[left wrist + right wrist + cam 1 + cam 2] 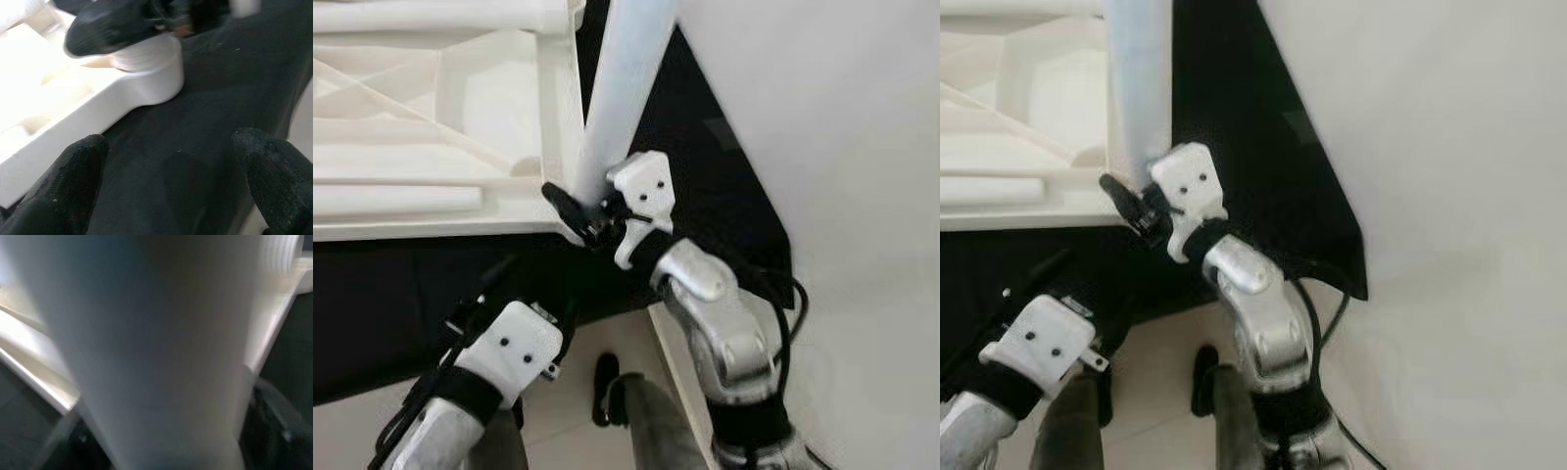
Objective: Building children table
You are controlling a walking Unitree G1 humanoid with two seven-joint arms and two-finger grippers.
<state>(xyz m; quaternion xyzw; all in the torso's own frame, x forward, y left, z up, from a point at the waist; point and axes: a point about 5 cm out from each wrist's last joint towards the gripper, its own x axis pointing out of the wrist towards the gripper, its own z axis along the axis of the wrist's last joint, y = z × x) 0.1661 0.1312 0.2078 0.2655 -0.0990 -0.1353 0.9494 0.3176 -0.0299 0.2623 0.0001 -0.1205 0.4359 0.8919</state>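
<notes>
The white plastic table top [431, 147] lies upside down on a black mat [705, 176]. A white table leg [626, 78] stands tilted in its near corner socket [151, 73]. My right gripper [582, 211] is open around the leg just above the socket; one black finger [112, 29] sticks out beside its base. From the right wrist, the leg [156, 357] is close and blurred. My left gripper [171, 181] hovers open over the mat, short of that corner, its fingers [73, 171] wide apart and holding nothing.
The mat's edge runs diagonally on the right, with pale bare surface [862, 147] beyond it. A person's dark feet [607, 387] stand on light floor at the near edge. A black cable [793, 304] loops by my right forearm.
</notes>
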